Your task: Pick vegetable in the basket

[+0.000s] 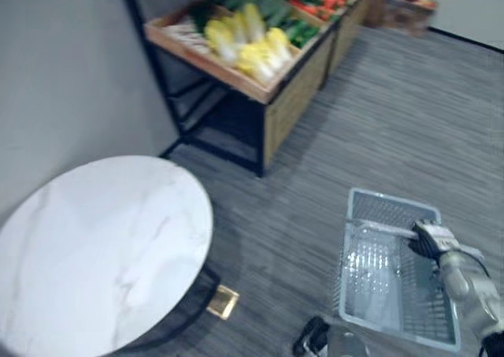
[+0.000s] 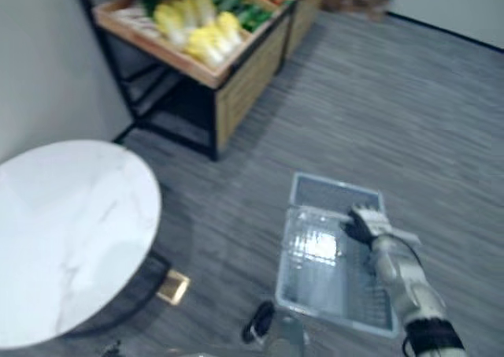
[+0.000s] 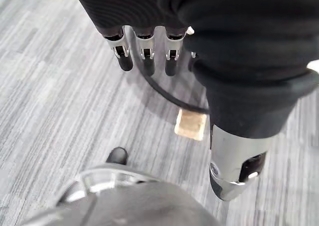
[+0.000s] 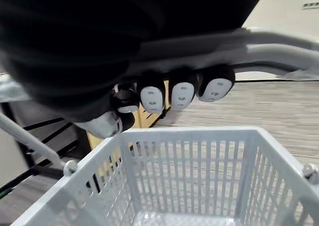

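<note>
Right hand [image 1: 429, 239] curled round handle [image 4: 284, 54], carrying mesh basket [image 1: 384, 207] low at 4 o'clock for loading; cabbages [image 1: 248, 42] well apart at 11 o'clock on wooden stand [image 1: 293, 97]. Left hand [image 3: 144, 49] hanging, fingers relaxed.

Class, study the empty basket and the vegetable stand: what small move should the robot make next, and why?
Probably a step toward the stand. The right robot hand is curled round the handle of the empty basket, the left robot hand hangs open over the floor, and the vegetables lie well beyond either hand.
</note>
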Controlling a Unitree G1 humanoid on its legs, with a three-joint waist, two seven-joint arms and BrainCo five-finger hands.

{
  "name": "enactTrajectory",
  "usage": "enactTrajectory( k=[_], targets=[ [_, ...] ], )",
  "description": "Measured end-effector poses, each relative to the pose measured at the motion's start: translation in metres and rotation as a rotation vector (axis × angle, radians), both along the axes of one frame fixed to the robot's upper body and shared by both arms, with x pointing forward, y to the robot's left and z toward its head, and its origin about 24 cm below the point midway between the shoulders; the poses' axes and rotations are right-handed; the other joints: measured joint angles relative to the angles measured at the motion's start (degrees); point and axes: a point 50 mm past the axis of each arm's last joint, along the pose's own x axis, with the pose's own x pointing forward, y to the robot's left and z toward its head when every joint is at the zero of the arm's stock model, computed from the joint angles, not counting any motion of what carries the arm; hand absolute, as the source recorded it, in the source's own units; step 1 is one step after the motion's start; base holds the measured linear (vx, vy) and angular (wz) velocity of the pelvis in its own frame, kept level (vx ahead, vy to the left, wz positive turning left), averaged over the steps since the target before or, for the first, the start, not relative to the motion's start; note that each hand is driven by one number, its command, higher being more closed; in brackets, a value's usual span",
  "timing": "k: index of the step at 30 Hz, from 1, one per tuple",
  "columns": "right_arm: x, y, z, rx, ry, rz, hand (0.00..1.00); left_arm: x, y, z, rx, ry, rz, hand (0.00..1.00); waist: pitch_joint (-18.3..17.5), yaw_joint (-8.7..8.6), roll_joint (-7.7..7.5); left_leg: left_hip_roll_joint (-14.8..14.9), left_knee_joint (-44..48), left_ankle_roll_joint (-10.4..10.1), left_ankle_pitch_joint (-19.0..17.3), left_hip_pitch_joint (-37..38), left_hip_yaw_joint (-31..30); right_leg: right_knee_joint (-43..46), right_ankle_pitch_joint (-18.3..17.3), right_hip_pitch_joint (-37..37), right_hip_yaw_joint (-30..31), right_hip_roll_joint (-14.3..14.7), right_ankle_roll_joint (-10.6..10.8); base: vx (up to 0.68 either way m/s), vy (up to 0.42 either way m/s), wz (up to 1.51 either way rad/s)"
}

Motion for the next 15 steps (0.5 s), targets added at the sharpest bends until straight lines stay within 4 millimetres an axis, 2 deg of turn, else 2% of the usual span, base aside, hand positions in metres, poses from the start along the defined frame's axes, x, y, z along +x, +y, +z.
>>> enactTrajectory(
  k=[1, 3, 5, 6, 7, 9, 10, 11, 12, 13, 14, 15],
  targets=[
    [0.002, 0.001, 0.002, 0.0, -0.009, 0.005, 1.0, 0.002, 0.001, 0.0, 0.001, -0.004, 0.002, 0.0, 0.07, 0.06, 0.13, 0.61, 1.19, -0.28, -0.19, 0.07, 0.5, -1.44, 0.35, 0.24, 0.18, 1.22, 0.2, 0.14, -0.18, -1.22],
    [0.004, 0.002, 0.005, -0.001, -0.019, 0.009, 1.0, 0.007, -0.009, -0.002, -0.028, -0.014, 0.007, 0.0, 0.42, 0.03, 1.76, 3.0, 3.84, -0.37, -0.27, 1.93, 1.85, -5.96, 0.38, 1.82, 3.51, 5.72, 0.26, 0.09, -0.151, -0.94],
    [0.0, 0.002, 0.003, -0.002, -0.012, 0.007, 1.0, 0.009, -0.013, -0.002, -0.037, -0.02, 0.006, 0.0, 0.23, -0.83, 3.2, 4.79, 5.94, -0.38, -0.26, 1.9, 2.02, -7.06, 0.33, 1.7, 4.83, 7.78, 0.31, -0.02, -0.051, -0.63],
    [-0.004, 0.002, 0.0, -0.002, -0.001, 0.009, 1.0, 0.015, -0.016, -0.002, -0.043, -0.034, 0.003, 0.0, 0.45, -1.24, 3.85, 6.71, 8.97, -0.35, -0.23, 1.81, 1.88, -7.54, 0.0, 1.69, 5.68, 8.85, 0.12, -0.04, -0.049, -0.47],
    [-0.006, 0.003, -0.001, -0.002, 0.002, 0.012, 1.0, 0.016, -0.017, -0.002, -0.045, -0.037, 0.0, 0.0, 0.62, -1.49, 4.13, 7.46, 11.06, -0.35, -0.23, 1.78, 1.75, -7.51, -0.42, 1.69, 6.09, 9.29, -0.07, -0.06, -0.066, -0.5],
    [-0.007, 0.006, 0.0, -0.002, -0.005, 0.029, 1.0, 0.016, -0.021, -0.003, -0.055, -0.037, -0.001, 0.0, 1.51, -1.58, 5.77, 13.8, 24.07, 0.54, 1.22, 1.46, 1.25, -7.46, -1.77, 2.22, 9.2, 11.08, -1.24, -0.06, -0.06, -0.74],
    [-0.007, 0.006, 0.0, -0.002, -0.005, 0.029, 1.0, 0.016, -0.022, -0.003, -0.057, -0.036, -0.003, 0.0, 1.71, -1.34, 6.2, 15.6, 27.88, 1.44, 2.69, 0.66, 0.36, -7.82, -1.82, 2.62, 10.08, 11.53, -1.3, -0.04, -0.08, -0.79],
    [-0.007, 0.007, -0.001, -0.007, 0.002, 0.036, 1.0, 0.015, -0.023, -0.003, -0.058, -0.035, -0.003, 0.0, 2.11, -1.4, 6.25, 18.54, 35.51, 3.59, 5.04, -2.2, -4.75, -9.8, -1.98, 3.97, 11.89, 12.54, -1.07, 0.0, -0.087, -0.66],
    [-0.007, 0.01, -0.003, -0.012, 0.01, 0.05, 1.0, 0.014, -0.023, -0.003, -0.057, -0.035, 0.0, 0.0, 2.2, -1.27, 6.5, 18.51, 40.87, 3.34, 4.0, -5.76, -11.53, -11.14, -1.76, 5.09, 13.68, 12.81, -0.65, 0.01, -0.078, -0.64],
    [-0.007, 0.012, -0.004, -0.014, 0.016, 0.057, 1.0, 0.013, -0.022, -0.003, -0.057, -0.039, 0.007, 0.0, 2.23, -1.14, 6.46, 17.57, 42.4, 2.7, 3.25, -7.63, -15.48, -11.75, -1.56, 5.74, 14.66, 12.84, -0.34, 0.02, -0.038, -0.64],
    [-0.007, 0.014, -0.006, -0.015, 0.023, 0.065, 1.0, 0.009, -0.023, -0.003, -0.064, -0.041, 0.026, 0.0, 2.22, -0.61, 6.47, 15.57, 42.96, 2.14, 1.96, -9.95, -20.42, -12.74, -1.29, 6.57, 16.23, 13.04, 0.1, 0.03, -0.001, -0.86],
    [-0.007, 0.017, -0.007, -0.016, 0.031, 0.081, 1.0, 0.007, -0.023, -0.002, -0.064, -0.061, 0.043, 0.0, 2.19, 0.13, 6.58, 11.86, 40.57, 0.68, -0.19, -13.31, -27.27, -15.0, -1.21, 7.62, 18.05, 13.67, 0.24, 0.03, 0.015, -0.93]
  ],
)
